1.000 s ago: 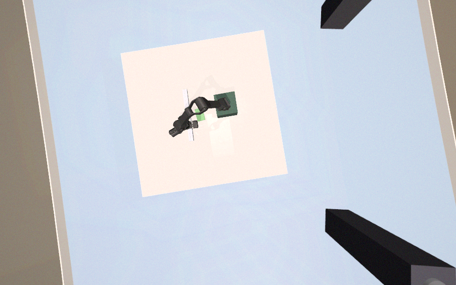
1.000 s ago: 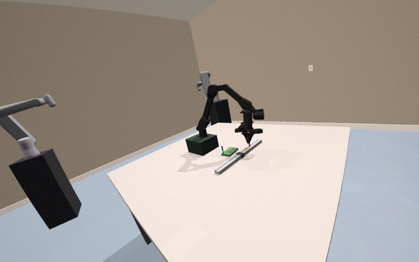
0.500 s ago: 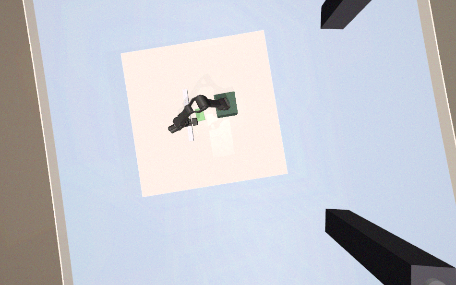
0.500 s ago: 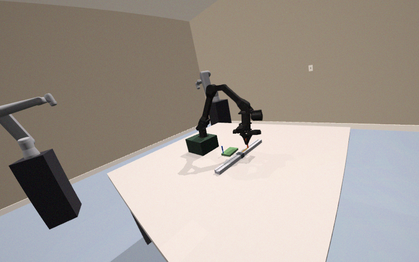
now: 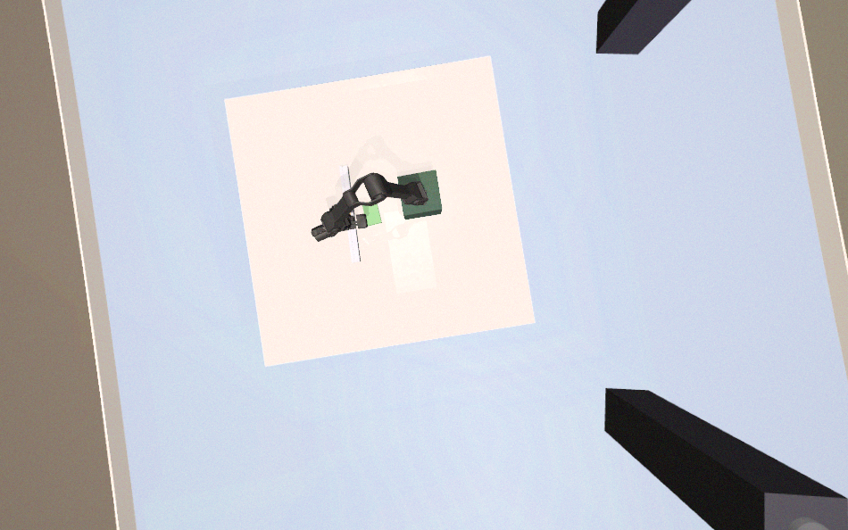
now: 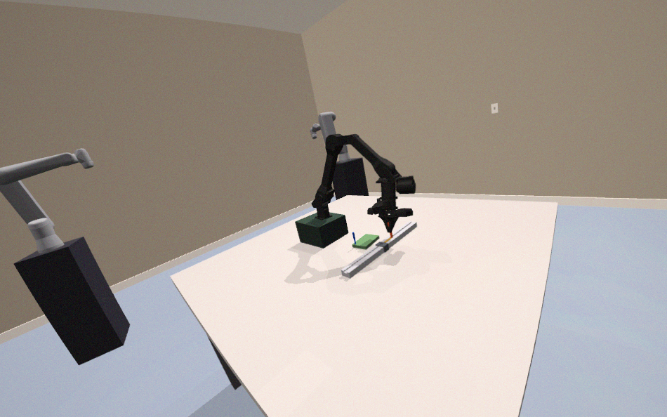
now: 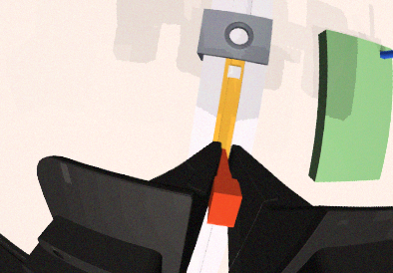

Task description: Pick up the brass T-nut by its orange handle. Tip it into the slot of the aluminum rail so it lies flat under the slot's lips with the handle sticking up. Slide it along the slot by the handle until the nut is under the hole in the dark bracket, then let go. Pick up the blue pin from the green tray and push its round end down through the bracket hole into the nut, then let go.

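"Nut of yellow brass [image 6: 387, 241] [image 7: 229, 110], where are you?"

"It lies along the long silver aluminum rail [image 5: 355, 253] [image 6: 357, 267] [image 7: 204, 123]. Its square orange handle [image 6: 390, 236] [image 7: 224, 209] sticks up."

"Is the black end effector [image 5: 346, 224] [image 6: 390, 230] [image 7: 224, 150] open?"

"No, its two tips pinch that handle between them."

"Is the nut under the dark gray bracket [image 6: 382, 246] [image 7: 214, 43]?"

"Not all the way. Its far end is right at the bracket's edge. I can't tell if a little bit tucks under. The nut's small square hole shows outside, and the bracket's round hole shows no yellow in it."

"And the thin blue pin [image 6: 354, 238] [image 7: 386, 54]?"

"It stands up at one end of the flat green tray [image 5: 372, 216] [image 6: 369, 240] [image 7: 369, 137]. Nobody is holding it."

"Where is the tray?"

"Beside the rail, apart from it, on the pale bench [image 5: 295, 316] [image 6: 403, 331] [image 7: 75, 103]. The tray is on the same side as the dark green box [image 5: 430, 197] [image 6: 320, 230] that the black arm [image 5: 374, 186] [image 6: 329, 168] stands on."
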